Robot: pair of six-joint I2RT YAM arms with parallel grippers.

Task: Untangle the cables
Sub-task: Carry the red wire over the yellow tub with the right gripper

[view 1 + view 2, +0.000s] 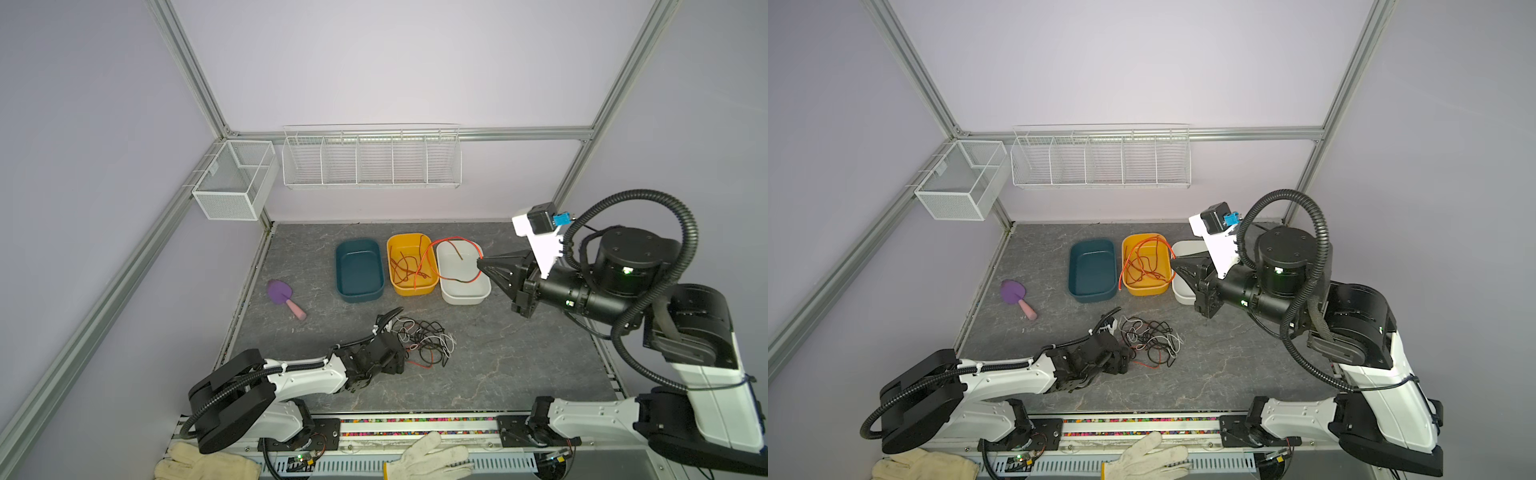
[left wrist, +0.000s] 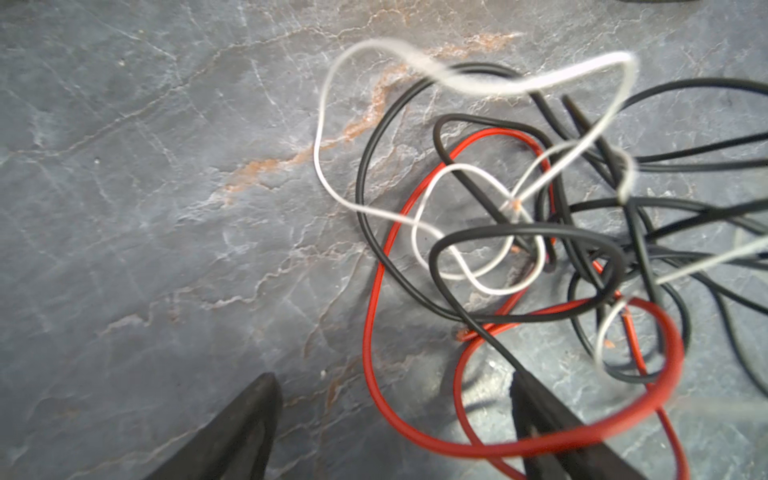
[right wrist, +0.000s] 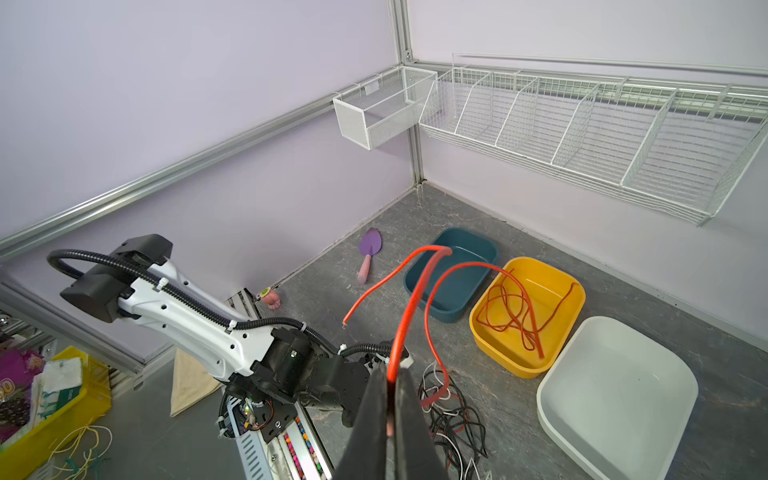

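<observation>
Our left gripper [image 1: 402, 353] hangs low at lower centre, jaws wide; our right gripper [image 1: 478, 263], mid-right, is pinched closed.

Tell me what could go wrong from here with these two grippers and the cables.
1. The right gripper pinches the thin red-orange cable with one end dangling free outside the yellow plastic bin; released now, it may drape over the rim.
2. The open left gripper sits at the tangled pile of black, white and red cables, a red loop across one finger; closing could drag several.
</observation>
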